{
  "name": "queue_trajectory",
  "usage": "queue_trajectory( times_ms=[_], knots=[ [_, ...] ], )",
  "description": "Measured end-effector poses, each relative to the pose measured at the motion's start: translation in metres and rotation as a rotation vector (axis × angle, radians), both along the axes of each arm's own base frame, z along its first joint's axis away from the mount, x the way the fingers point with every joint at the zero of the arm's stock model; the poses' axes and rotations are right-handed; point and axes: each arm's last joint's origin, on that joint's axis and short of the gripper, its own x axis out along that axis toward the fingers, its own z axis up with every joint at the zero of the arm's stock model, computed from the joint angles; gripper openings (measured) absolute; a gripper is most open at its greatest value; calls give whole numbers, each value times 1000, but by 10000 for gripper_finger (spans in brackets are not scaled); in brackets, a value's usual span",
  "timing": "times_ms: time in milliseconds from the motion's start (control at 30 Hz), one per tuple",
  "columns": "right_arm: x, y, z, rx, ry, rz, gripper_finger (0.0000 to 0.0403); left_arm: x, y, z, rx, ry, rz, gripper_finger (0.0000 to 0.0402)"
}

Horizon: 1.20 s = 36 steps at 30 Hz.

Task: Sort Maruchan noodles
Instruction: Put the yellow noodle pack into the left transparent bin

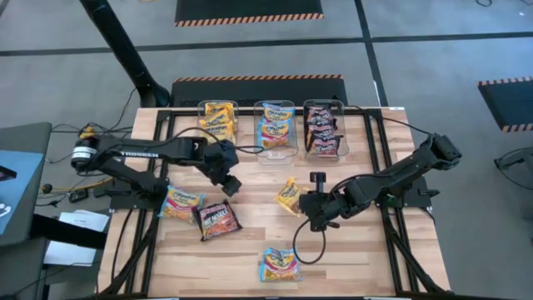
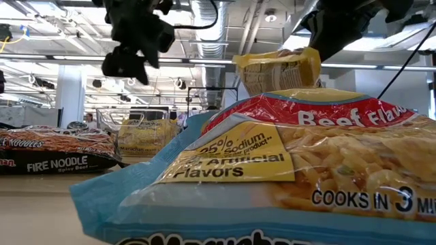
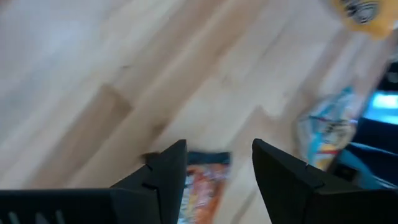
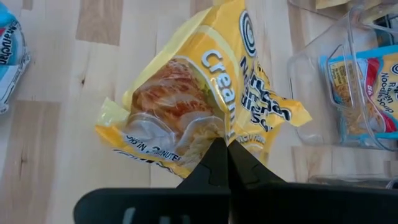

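- My right gripper [image 4: 225, 146] is pinched tight on the crimped edge of a yellow Maruchan packet [image 4: 205, 106], lifted well above the table [image 1: 250, 250] in front of the bins.
- It should handle light and crinkly: a thin, slick wrapper over a brittle noodle block (squeezing the middle could crack it), so I judge the flat seam edge the safest place to hold.
- My left gripper [image 3: 214, 171] hangs with its fingers spread and nothing between them, above the table near the yellow packet bin [image 1: 218, 119].
- Loose packets on the table besides mine: one light blue and yellow packet [image 1: 181, 202] and one black-red Fire Noodle packet [image 1: 216, 220] together at the left, and one light blue Beef Flavor packet [image 1: 281, 264] near the front edge.
- Three clear bins stand at the back: yellow, the light blue packet bin [image 1: 276, 127] and the black-red packet bin [image 1: 323, 127] (stacked too closely to count).
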Motion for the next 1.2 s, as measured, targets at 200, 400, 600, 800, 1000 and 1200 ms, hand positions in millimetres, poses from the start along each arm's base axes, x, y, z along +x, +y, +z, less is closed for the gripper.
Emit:
queue_trajectory(
  times_ms=[200, 400, 600, 800, 1000, 1200],
  knots=[
    [1, 1, 1, 7, -19, 3, 0, 14, -1, 5, -90, -130, 8, 169],
    [4, 4, 3, -21, -46, 65, 0, 25, -1, 17, -159, -279, 51, 169],
    [8, 6, 7, -62, -82, 126, 0, 29, -1, 23, -197, -348, 53, 169],
    [12, 3, 9, -145, -101, 149, 0, 32, -1, 27, -236, -385, 87, 169],
    [14, -6, 11, -282, -111, 93, 0, 35, -1, 33, -306, -428, 143, 169],
    [19, -14, 15, -372, -148, 37, 0, 37, 0, 37, -366, -456, 205, 169]
  ],
)
